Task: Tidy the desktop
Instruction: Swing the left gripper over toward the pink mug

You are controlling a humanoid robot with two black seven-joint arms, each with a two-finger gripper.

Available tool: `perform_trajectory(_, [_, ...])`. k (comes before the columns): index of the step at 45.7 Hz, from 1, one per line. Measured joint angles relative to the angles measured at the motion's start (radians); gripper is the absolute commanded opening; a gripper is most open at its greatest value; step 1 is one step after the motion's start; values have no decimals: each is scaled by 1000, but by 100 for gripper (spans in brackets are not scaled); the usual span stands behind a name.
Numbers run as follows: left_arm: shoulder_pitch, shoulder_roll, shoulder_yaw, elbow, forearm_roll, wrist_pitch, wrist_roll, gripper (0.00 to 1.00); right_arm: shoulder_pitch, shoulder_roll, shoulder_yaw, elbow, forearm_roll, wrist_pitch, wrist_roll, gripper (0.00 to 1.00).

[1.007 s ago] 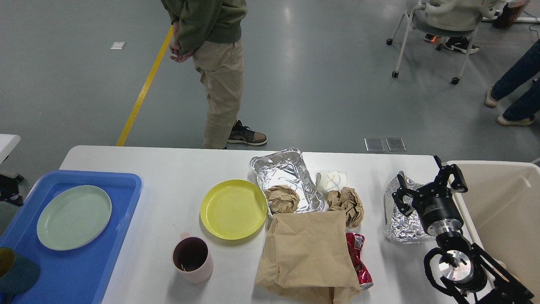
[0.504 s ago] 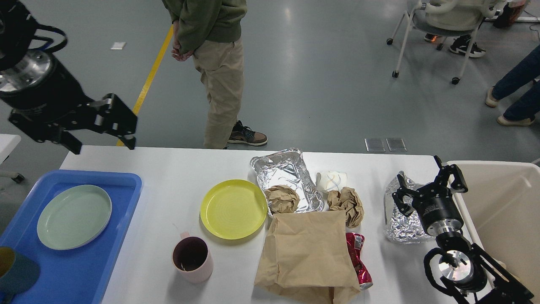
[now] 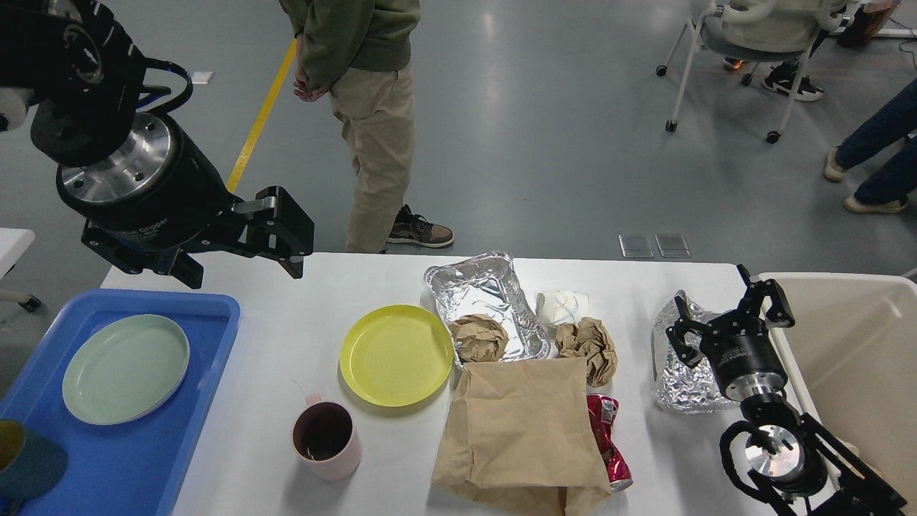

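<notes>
Swung further in from the upper left since half a second ago, left gripper point(image 3: 240, 261) now above the far left corner of the desktop point(image 3: 301, 330), jaws wide and empty; right gripper point(image 3: 727, 315) unmoved, jaws spread, empty, at the crumpled foil point(image 3: 680, 380). Surface itself large, stiff, fixed, filling the lower view: nothing to grasp there. Better taken: light, soft paper bag point(image 3: 523, 423) by its edge, rigid yellow plate point(image 3: 396, 355) by the rim.

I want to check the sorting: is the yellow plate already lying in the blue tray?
No, the yellow plate lies on the white desktop, apart from the blue tray, which holds a green plate.
</notes>
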Motion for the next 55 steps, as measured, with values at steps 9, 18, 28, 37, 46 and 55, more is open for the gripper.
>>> perform_trajectory(9, [0,1,-2,-1,5,-33,-3,96,0,0,0,0,0,0,0,100])
perform_trajectory(18, [12,-7,0,1,8,-28,-2,96,0,0,0,1,0,0,0,100])
perform_trajectory(28, [89,-9,0,4,9,9,2,96,0,0,0,1,0,0,0,100])
perform_trajectory(37, [227,-4,-2,5,12,96,9,96,0,0,0,1,0,0,0,100])
perform_trajectory(46, [410,-4,-12,20,12,228,9,95,0,0,0,1,0,0,0,100])
perform_trajectory(55, [633,-12,-17,69,12,379,0,93,0,0,0,1,0,0,0,100])
